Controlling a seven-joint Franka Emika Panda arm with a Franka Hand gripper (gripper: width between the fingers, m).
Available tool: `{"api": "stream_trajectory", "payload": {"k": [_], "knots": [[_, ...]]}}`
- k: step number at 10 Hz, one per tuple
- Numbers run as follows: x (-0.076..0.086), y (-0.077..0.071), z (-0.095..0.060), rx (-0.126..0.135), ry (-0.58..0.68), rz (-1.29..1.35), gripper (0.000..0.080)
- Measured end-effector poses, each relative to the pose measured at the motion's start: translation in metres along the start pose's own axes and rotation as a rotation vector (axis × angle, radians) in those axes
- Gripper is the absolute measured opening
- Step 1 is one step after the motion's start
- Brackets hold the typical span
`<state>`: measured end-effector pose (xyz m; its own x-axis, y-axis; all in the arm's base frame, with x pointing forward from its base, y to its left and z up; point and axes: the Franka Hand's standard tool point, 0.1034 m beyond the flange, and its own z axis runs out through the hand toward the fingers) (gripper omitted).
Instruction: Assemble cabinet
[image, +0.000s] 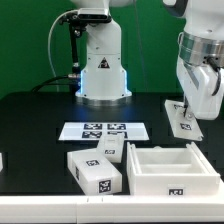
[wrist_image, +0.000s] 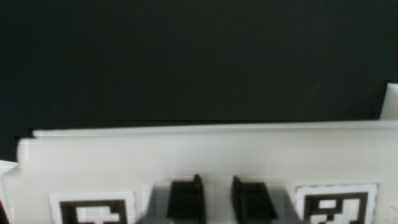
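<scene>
The cabinet (image: 170, 168), a large white open box frame with a tag on its front, stands at the front on the exterior view's right. A flat white tagged panel (image: 183, 120) hangs in my gripper behind it. My gripper (image: 187, 104) is at that panel's middle. In the wrist view the panel (wrist_image: 196, 155) fills the lower part, with a tag on either side of my gripper (wrist_image: 215, 198). The dark fingertips (wrist_image: 183, 198) stand close together with only a thin gap. The panel's white face shows in that gap. The panel is pinched between them.
The marker board (image: 103, 130) lies mid-table in front of the robot base (image: 103, 75). Two white tagged blocks (image: 95, 168) sit to the exterior view's left of the cabinet. A small white piece (image: 2, 160) shows at the left edge.
</scene>
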<state>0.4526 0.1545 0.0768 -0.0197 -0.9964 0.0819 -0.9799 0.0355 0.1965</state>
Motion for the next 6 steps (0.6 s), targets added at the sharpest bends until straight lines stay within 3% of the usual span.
{"api": "stream_trajectory", "payload": {"k": [4, 5, 6], "knots": [[0.0047, -0.0015, 0.0008, -0.002, -0.001, -0.035, 0.0067], [0.0043, -0.006, -0.0003, 0.034, -0.021, -0.021, 0.0067], [0.0093, -0.0101, -0.0031, 0.115, -0.068, 0.01, 0.0067]]}}
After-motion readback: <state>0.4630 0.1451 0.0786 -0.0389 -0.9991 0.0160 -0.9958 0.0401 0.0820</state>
